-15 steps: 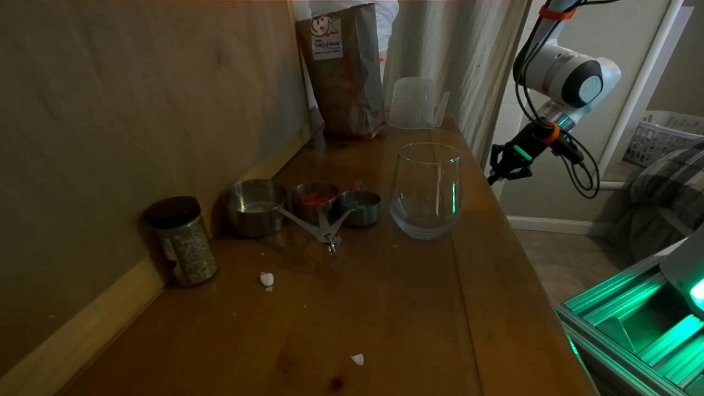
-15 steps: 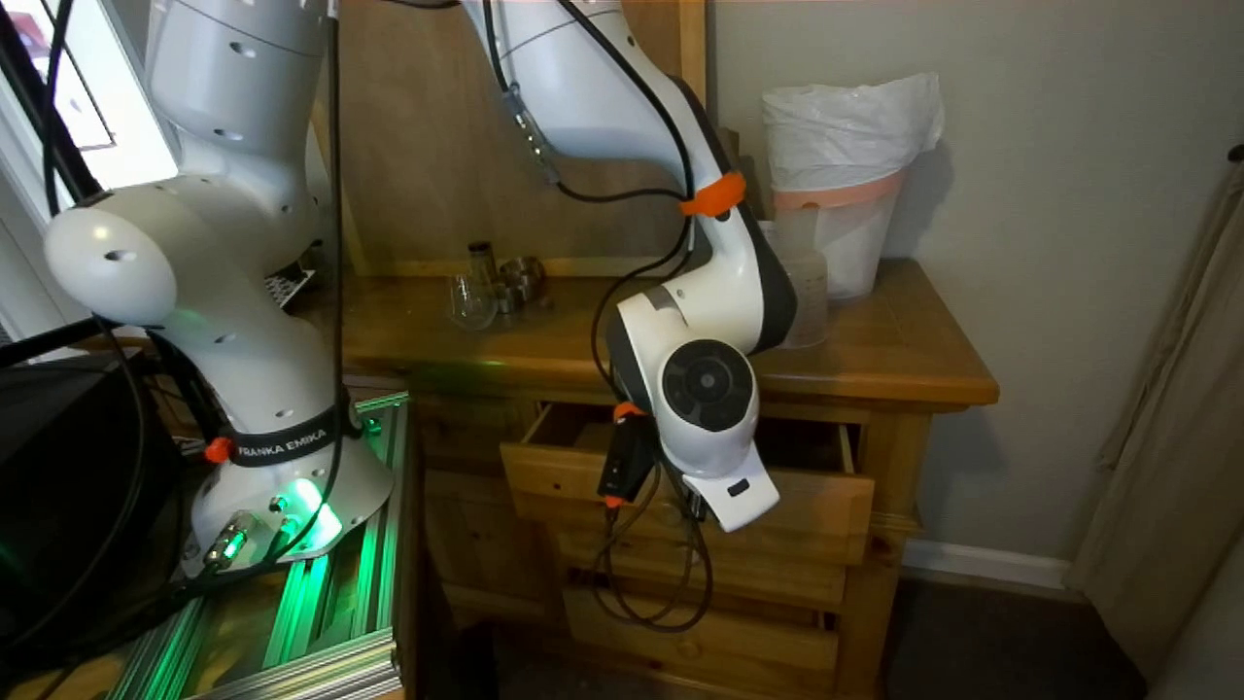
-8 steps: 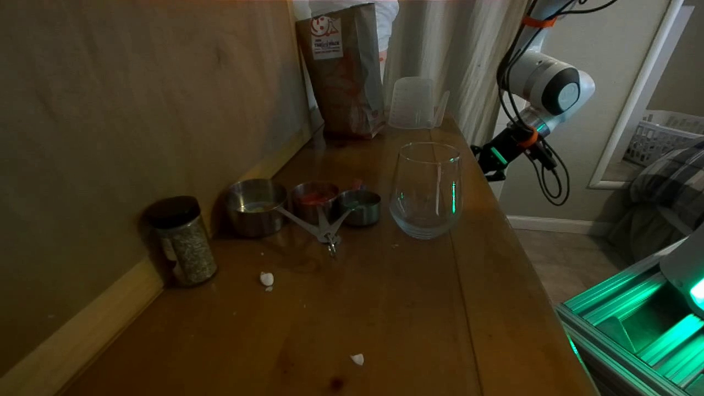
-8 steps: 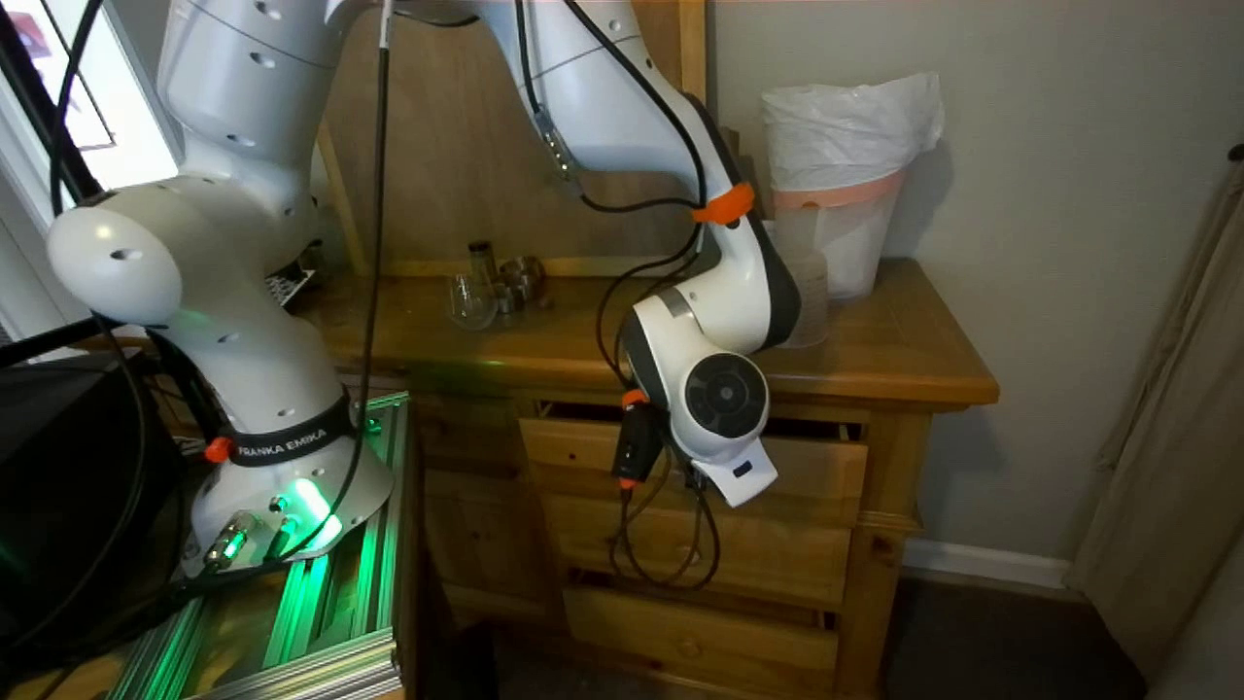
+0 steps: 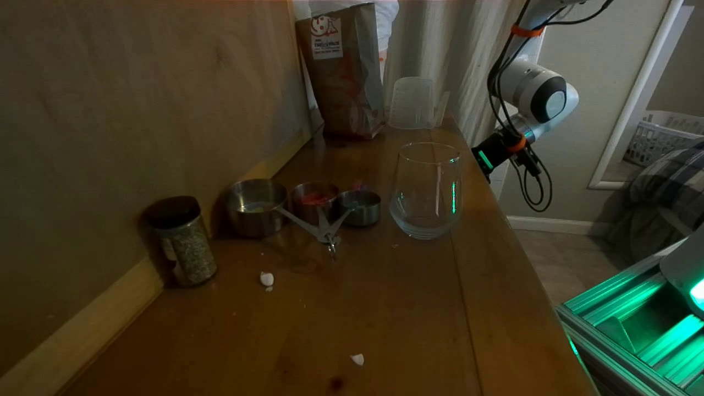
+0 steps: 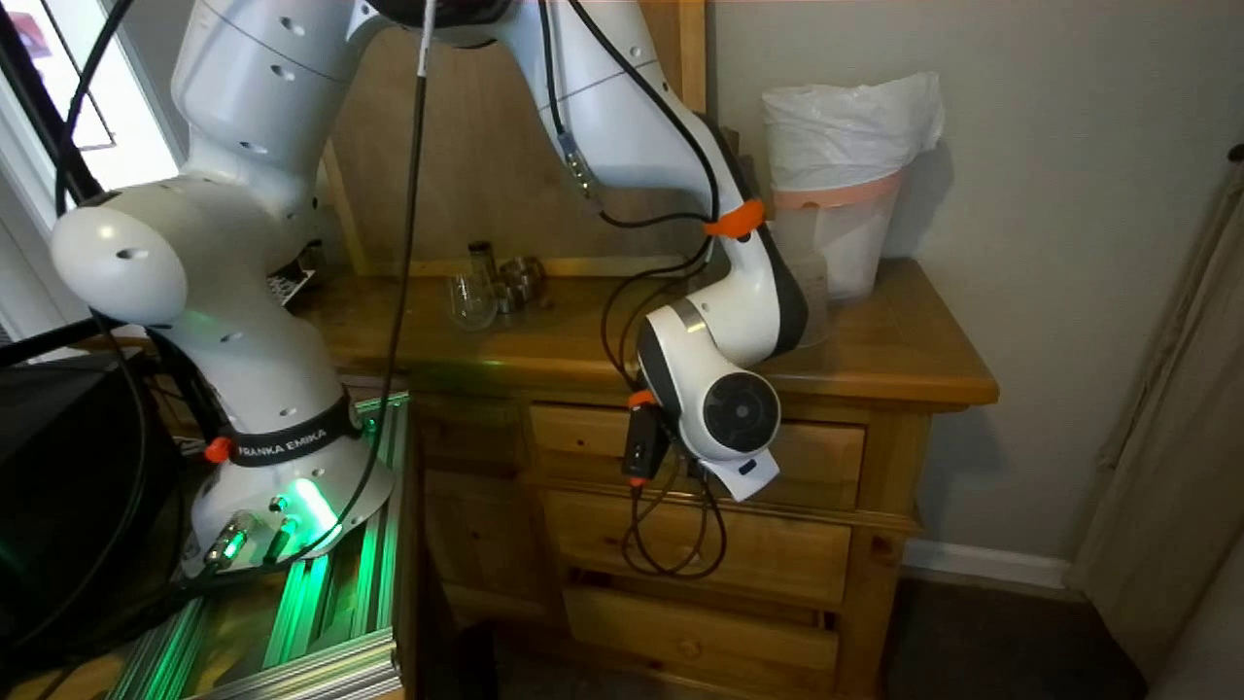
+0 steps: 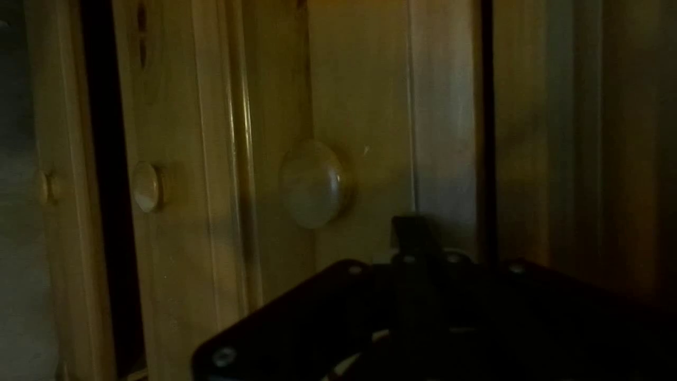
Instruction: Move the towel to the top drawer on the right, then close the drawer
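Observation:
The top drawer on the right sits flush, or nearly so, in the dresser front. In the wrist view its round knob stands to the left of my gripper. Both fingers are pressed together with nothing between them. Their tips are at the drawer's upper front edge, touching or very close; I cannot tell which. In an exterior view the tabletop edge hides the fingertips, and only the dark gripper body shows. The towel is out of view.
A lower drawer stands partly pulled out. On the dresser top are a clear glass, metal measuring cups, a spice jar and a paper bag. A cable loop hangs below the wrist.
The top drawer has slid inward from well pulled out to flush with the dresser front. My gripper has moved toward the dresser along with it, staying shut.

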You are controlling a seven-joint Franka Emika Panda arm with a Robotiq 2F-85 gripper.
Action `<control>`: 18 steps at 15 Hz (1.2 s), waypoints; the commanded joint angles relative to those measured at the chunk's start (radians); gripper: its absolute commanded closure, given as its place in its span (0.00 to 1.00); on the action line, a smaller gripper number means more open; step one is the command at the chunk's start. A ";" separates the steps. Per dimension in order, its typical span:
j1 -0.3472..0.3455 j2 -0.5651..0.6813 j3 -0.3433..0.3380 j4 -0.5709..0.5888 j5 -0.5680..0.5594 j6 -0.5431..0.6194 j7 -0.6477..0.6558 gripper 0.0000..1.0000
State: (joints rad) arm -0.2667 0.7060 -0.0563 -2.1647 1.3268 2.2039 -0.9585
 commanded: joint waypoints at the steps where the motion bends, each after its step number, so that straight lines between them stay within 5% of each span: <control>1: 0.038 0.011 -0.020 0.010 0.025 0.015 -0.026 0.99; 9: 0.096 -0.141 -0.106 -0.109 -0.055 0.181 0.009 0.96; 10: 0.102 -0.163 -0.114 -0.127 -0.074 0.200 0.017 0.73; 12: 0.122 -0.237 -0.130 -0.185 -0.149 0.243 0.046 0.69; 18: 0.174 -0.502 -0.147 -0.384 -0.537 0.367 0.265 0.27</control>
State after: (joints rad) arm -0.1300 0.3715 -0.1918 -2.4172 0.9706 2.5079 -0.8188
